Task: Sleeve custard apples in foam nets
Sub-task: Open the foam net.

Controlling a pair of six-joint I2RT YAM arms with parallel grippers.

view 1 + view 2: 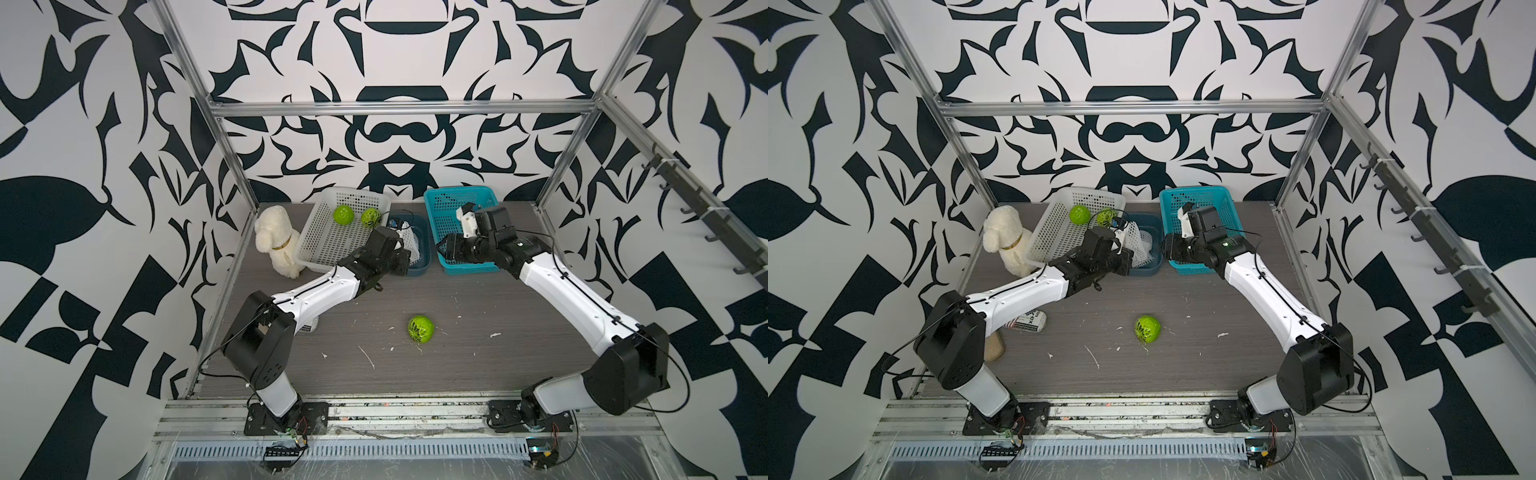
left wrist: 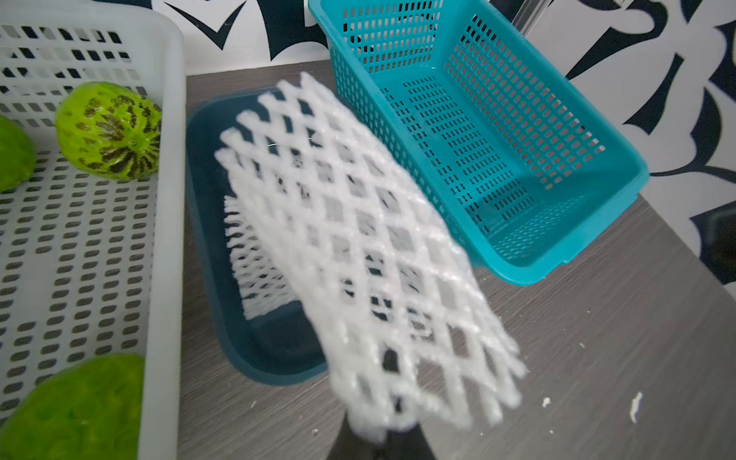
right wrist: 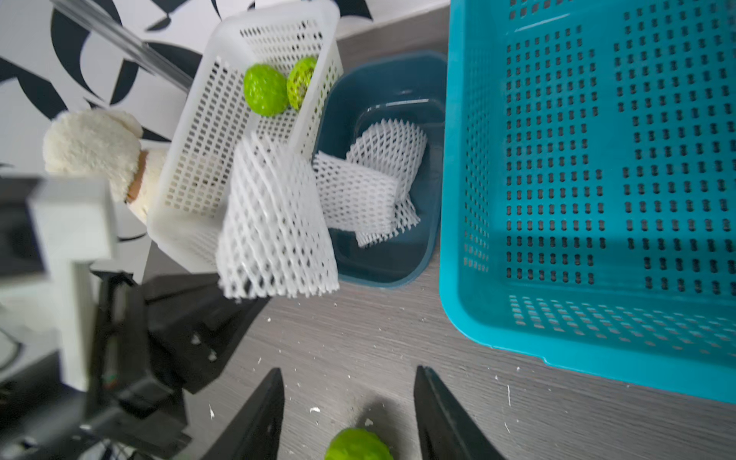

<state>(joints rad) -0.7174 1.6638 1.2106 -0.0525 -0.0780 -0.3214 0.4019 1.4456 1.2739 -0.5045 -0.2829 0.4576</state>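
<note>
1. Your left gripper is squeezed tight on one end of a foam net. The net hangs in the air over the dark blue tray.
2. More foam nets lie in a loose pile inside the tray.
3. Your right gripper has its fingers wide apart and holds nothing. It is up in the air over the teal basket, which stands just beside the tray.
4. One custard apple lies alone on the table. It is well apart from the tray, on the side toward the arm bases. In the right wrist view it shows low between the open fingers, and neither finger touches it.
5. The white basket stands just beside the tray, on the side away from the teal basket.
6. Three custard apples sit in the white basket in the left wrist view. Only two of them show in both top views.
7. A plush dog sits past the white basket, farther from the tray.
</note>
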